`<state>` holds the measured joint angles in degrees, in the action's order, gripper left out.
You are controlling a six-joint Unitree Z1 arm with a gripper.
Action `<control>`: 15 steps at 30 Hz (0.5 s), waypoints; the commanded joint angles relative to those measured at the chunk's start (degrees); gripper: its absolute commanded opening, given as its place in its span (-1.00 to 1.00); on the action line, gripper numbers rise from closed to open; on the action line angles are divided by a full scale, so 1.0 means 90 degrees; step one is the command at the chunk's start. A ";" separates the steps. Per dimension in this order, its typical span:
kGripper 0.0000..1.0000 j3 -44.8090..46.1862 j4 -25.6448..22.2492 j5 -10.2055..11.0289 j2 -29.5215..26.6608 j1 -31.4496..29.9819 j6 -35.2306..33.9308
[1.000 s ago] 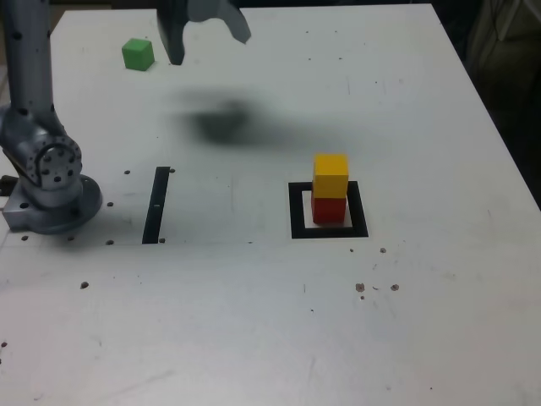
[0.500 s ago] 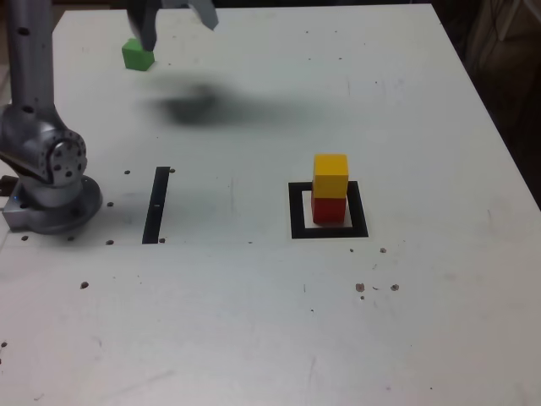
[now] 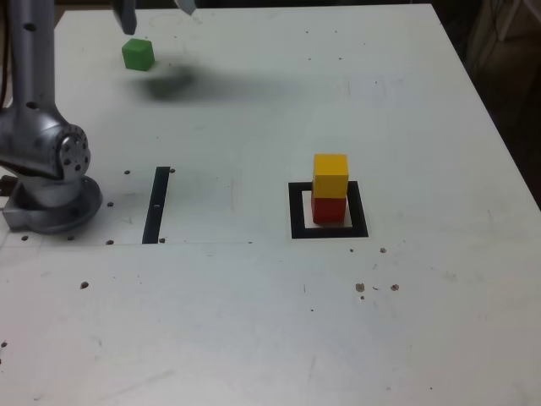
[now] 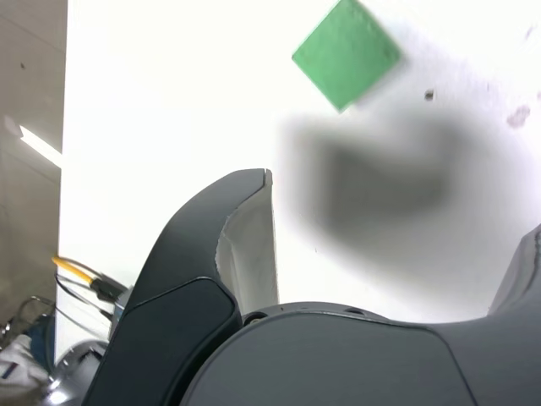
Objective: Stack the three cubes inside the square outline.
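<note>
**Gripper swings to the far left corner, above the green cube**

Since the earlier frames the gripper (image 3: 155, 8) has travelled leftward across the top of the exterior view, and its shadow has slid along with it; now only the two fingertips poke in at the upper left edge, spread wide apart with nothing between them. The cubes and the outline lie where they lay before.

At the far left of the exterior view, the arm's grey base (image 3: 52, 190) sits on the white table (image 3: 254, 321), with its column rising out of the frame. Just right of the base, a thin black strip (image 3: 157, 204) lies flat on the table. In the upper left, the green cube (image 3: 138, 54) rests alone on the table, just below the fingertips and apart from them; a soft dark shadow falls to its right.

Right of centre, the square outline (image 3: 329, 229) holds the red cube (image 3: 329, 209) on its white middle, and the yellow cube (image 3: 330, 175) sits squarely on top of the red one. Both are well apart from the green cube.

In the wrist view, the green cube (image 4: 347, 53) appears turned like a diamond beyond the gripper (image 4: 397, 245), with the blurred shadow between cube and gripper. One dark finger (image 4: 224, 245) shows clearly; the other only edges into the frame.
</note>
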<state>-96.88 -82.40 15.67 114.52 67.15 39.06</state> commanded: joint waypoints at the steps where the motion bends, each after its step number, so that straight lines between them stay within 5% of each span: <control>1: 1.00 -0.0129 -0.0006 0.0000 0.0122 0.0161 0.0237; 15: 0.99 -0.0553 0.0049 0.0348 0.0548 0.0788 0.1033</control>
<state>-101.48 -82.21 18.56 119.16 73.94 47.98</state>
